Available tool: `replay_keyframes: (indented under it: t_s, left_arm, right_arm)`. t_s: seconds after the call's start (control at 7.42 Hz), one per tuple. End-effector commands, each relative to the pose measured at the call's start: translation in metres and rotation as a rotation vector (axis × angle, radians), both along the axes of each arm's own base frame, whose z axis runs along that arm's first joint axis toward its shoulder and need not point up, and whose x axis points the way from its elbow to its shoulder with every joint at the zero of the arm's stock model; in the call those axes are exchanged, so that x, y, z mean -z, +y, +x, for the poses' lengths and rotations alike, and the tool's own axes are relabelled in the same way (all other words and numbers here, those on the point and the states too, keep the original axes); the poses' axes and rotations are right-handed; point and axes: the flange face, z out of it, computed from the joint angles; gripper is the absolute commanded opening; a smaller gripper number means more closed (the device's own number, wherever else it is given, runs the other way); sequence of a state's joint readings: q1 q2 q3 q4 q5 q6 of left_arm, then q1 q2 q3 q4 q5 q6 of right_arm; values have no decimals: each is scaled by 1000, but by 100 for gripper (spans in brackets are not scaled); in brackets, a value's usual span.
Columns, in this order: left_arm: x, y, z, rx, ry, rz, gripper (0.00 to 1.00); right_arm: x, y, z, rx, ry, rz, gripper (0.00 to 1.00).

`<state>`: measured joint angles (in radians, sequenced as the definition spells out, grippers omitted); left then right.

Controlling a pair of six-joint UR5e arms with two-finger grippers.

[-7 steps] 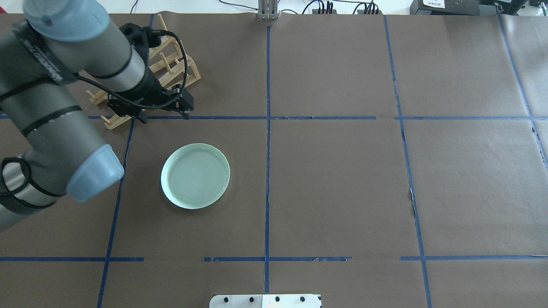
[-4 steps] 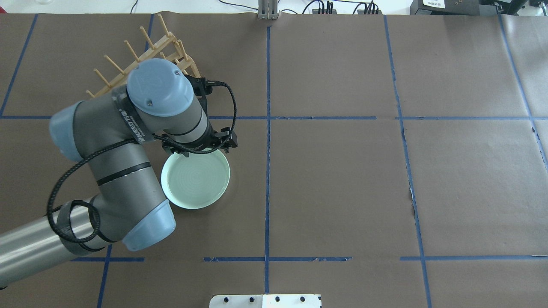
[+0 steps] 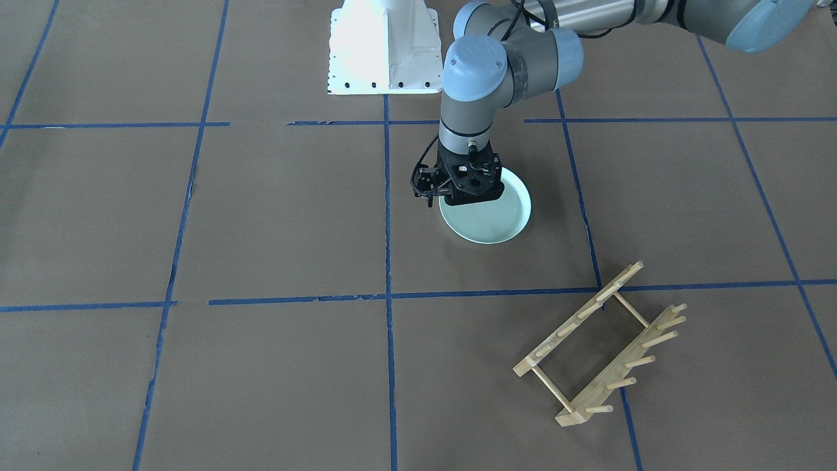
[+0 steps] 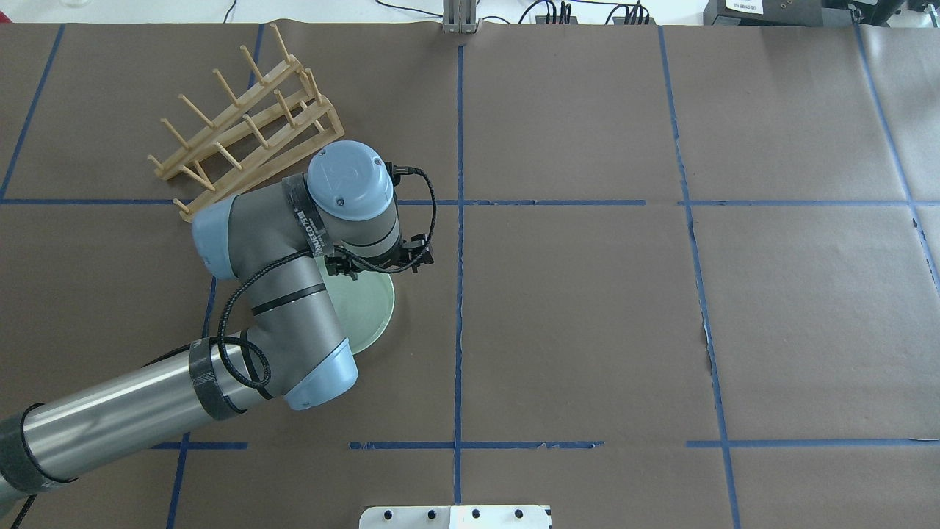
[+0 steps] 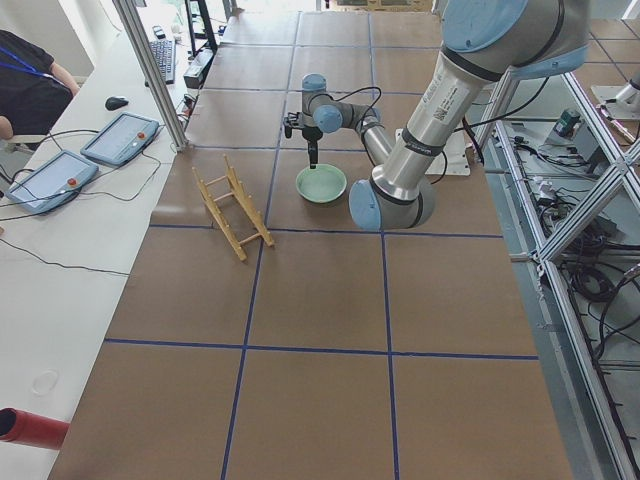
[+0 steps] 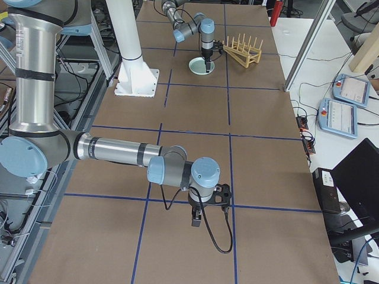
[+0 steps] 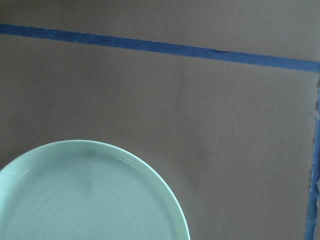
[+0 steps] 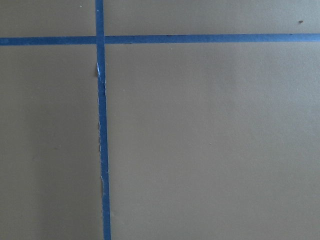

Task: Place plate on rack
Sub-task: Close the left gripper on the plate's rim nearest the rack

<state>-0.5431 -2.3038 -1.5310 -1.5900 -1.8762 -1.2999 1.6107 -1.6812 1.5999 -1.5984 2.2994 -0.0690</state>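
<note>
The pale green plate (image 4: 374, 312) lies flat on the brown table, partly hidden under my left arm; it also shows in the front view (image 3: 494, 219) and the left wrist view (image 7: 85, 200). My left gripper (image 3: 469, 199) points straight down over the plate's rim, on the side away from the rack's near end, and looks open and empty. The light-wood rack (image 4: 242, 125) stands empty at the far left, apart from the plate, and also shows in the front view (image 3: 598, 347). My right gripper (image 6: 204, 216) hangs over bare table far from both; it is empty, but I cannot tell whether it is open.
Blue tape lines (image 4: 459, 220) divide the brown paper into squares. The white robot base plate (image 3: 382, 52) sits at the table's near edge. Tablets (image 5: 120, 138) and a seated person are beyond the table's far side.
My left arm has swung from over the rack toward the robot and to the right, and its gripper now stands over the plate's rim. The plate and rack have not moved.
</note>
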Motion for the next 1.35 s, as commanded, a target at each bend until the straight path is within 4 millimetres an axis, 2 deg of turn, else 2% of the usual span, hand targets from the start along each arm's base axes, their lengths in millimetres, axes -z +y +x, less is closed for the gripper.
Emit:
replay_keyframes:
  t_s: [0.0,0.27,0.4,0.54,0.81,1.21]
  left_arm:
    - [-4,4,11,-16,-7,0,100]
    - [-5,6,10,-18,-8,0,97]
    - [-8,19,20,-40,-11,-3,94]
    - [-7,22,22,-45,-10,-2,86]
    - [-14,28,26,-55,-16,-7,82]
    - [-14,32,28,-61,-16,-7,58]
  right_arm:
    - [0,0,1,-2,0,0,100]
    - [0,0,0,0,0,0,100]
    - [0,0,0,0,0,0,100]
    - [0,0,1,-2,0,0,100]
    - [0,0,1,-2,0,0,100]
    - [0,0,0,0,0,0,100]
